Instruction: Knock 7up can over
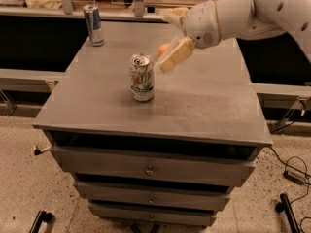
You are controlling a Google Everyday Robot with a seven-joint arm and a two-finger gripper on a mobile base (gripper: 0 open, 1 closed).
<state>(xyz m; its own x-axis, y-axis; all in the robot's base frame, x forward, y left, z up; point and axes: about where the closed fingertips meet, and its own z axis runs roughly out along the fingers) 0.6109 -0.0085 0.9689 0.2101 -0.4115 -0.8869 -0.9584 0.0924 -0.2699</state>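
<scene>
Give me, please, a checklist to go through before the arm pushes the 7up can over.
1. 7up can stands upright on the table, not yet knocked over: ok.
2. Gripper level with the can's upper part: not yet, still higher than its top; on its right side in the picture: ok.
3. Gripper touching the can: cannot tell.
4. Tabletop continues to the left of the can, so it can fall there: ok.
5. Orange partly hidden behind the gripper; whether they touch: cannot tell.
6. Silver and blue can stands far from the push, at the back corner: ok.
</scene>
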